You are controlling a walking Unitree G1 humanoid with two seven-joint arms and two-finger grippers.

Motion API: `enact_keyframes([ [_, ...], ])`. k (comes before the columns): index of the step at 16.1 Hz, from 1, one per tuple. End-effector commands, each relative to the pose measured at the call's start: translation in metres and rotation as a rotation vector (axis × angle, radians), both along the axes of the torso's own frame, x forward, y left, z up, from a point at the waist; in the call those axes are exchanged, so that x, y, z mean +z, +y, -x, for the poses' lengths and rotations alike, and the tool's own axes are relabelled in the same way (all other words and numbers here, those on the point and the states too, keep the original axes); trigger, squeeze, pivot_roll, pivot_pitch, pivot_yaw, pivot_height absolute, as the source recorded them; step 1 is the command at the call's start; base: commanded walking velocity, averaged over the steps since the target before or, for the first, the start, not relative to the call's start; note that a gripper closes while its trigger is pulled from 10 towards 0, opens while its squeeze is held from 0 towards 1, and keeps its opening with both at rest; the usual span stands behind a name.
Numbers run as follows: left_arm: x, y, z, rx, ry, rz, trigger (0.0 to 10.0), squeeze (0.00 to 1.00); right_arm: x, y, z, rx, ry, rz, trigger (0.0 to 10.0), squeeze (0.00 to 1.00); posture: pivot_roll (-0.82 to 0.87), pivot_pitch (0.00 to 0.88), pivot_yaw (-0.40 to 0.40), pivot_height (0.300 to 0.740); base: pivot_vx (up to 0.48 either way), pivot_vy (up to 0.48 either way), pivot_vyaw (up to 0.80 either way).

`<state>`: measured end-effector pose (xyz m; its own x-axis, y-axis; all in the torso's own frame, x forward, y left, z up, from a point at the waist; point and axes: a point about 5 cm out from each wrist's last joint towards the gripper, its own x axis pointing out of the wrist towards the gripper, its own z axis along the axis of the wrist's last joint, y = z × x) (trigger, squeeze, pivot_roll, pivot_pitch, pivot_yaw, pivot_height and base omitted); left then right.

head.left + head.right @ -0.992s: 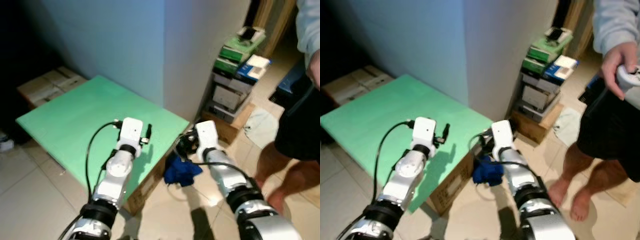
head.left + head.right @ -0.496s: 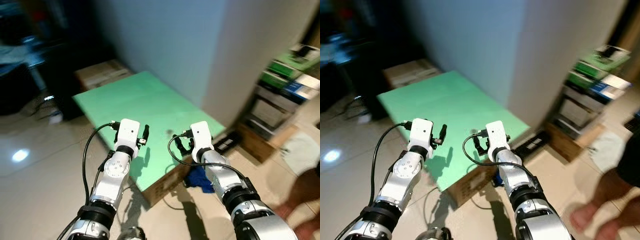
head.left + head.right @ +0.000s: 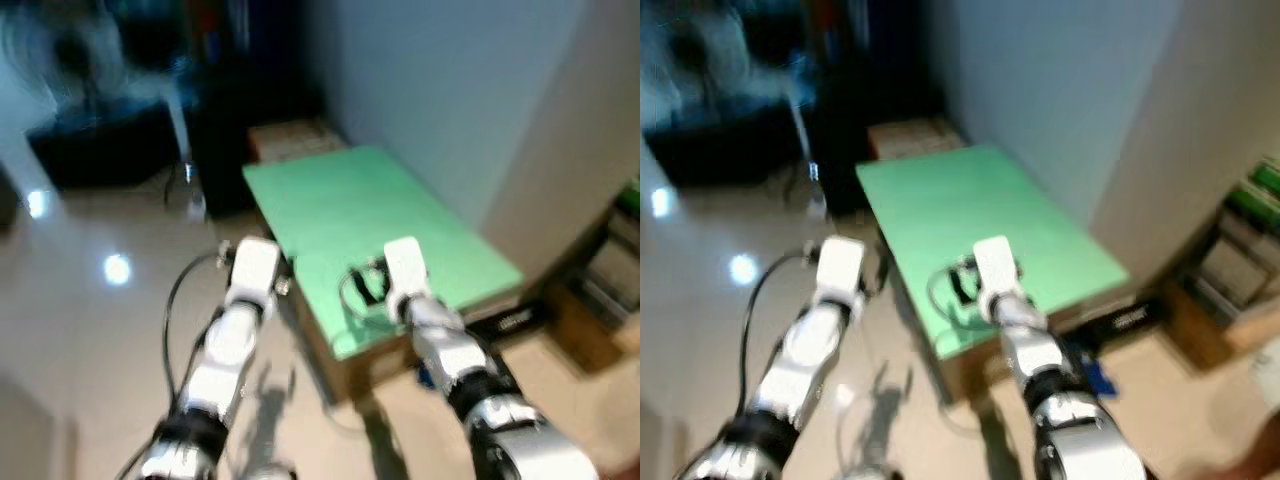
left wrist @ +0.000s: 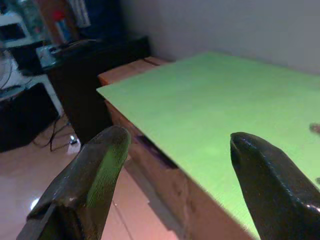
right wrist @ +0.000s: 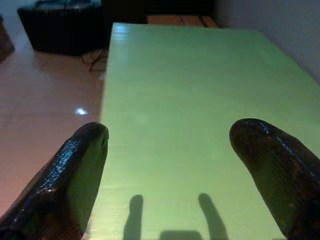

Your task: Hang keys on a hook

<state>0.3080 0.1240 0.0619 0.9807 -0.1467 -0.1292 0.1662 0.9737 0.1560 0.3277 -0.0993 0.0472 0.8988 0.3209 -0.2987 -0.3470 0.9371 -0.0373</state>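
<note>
So the main thing here is a flat bright green worktop (image 3: 380, 215), a board sitting on top of cardboard boxes (image 4: 165, 182), pushed up against a pale blue-grey wall (image 3: 440, 90) near a corner. The floor (image 3: 90, 330) is glossy beige tile with a couple of light spots bouncing off it. Off to the far side there's dark furniture (image 3: 95, 150) with cables trailing down, all pretty smeared since the head views are blurry. On the other side, past the corner, there's a stack of boxes (image 3: 1240, 250) on the floor, and something blue (image 3: 1098, 375) lying by the base of the cardboard. Both silver arms are stretched out in front. The left gripper (image 4: 175, 165) hangs over the near edge of the green board, half over the floor, fingers (image 4: 95, 175) spread wide with nothing between them. The right gripper (image 5: 175, 165) is right above the green surface, also spread wide and empty, and you can see the shadows of its two fingers (image 5: 272, 165) on the board below. As for the keys and the hook, I honestly can't pick them out; there's a tiny dark speck (image 4: 315, 128) on the board near the edge of the left wrist view, but it's too small to tell what it is.
</note>
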Motion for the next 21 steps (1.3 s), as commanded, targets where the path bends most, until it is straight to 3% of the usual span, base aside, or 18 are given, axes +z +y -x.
enact_keyframes([
  [1,0.0078,-0.0041,-0.0050,-0.010,-0.024,-0.001,10.0,0.00,-0.0043,-0.0041,0.0020,-0.007,0.018,0.014,10.0,0.00,-0.05,0.000,0.046,0.740,0.000,0.000,0.60],
  [4,0.0085,-0.0039,-0.0059,-0.008,-0.026,-0.004,10.0,0.00,-0.0044,-0.0047,0.0016,-0.024,0.020,0.010,10.0,0.00,-0.05,0.000,0.047,0.740,0.000,0.000,0.60],
  [11,0.0132,-0.0066,-0.0053,-0.037,-0.069,-0.042,10.0,0.00,-0.0041,-0.0038,0.0009,-0.027,0.022,0.005,10.0,0.00,-0.04,0.000,0.045,0.740,0.000,0.000,0.00],
  [16,0.0163,-0.0079,-0.0039,-0.052,-0.087,0.005,10.0,0.00,-0.0043,-0.0037,0.0007,-0.029,0.025,0.004,10.0,0.00,-0.04,0.000,0.046,0.740,0.000,-0.445,0.00],
  [21,0.0162,-0.0074,-0.0038,-0.051,-0.086,-0.011,10.0,0.00,-0.0037,-0.0054,-0.0001,-0.039,0.024,0.004,10.0,0.00,-0.05,0.000,0.048,0.740,0.000,-0.480,0.00],
])
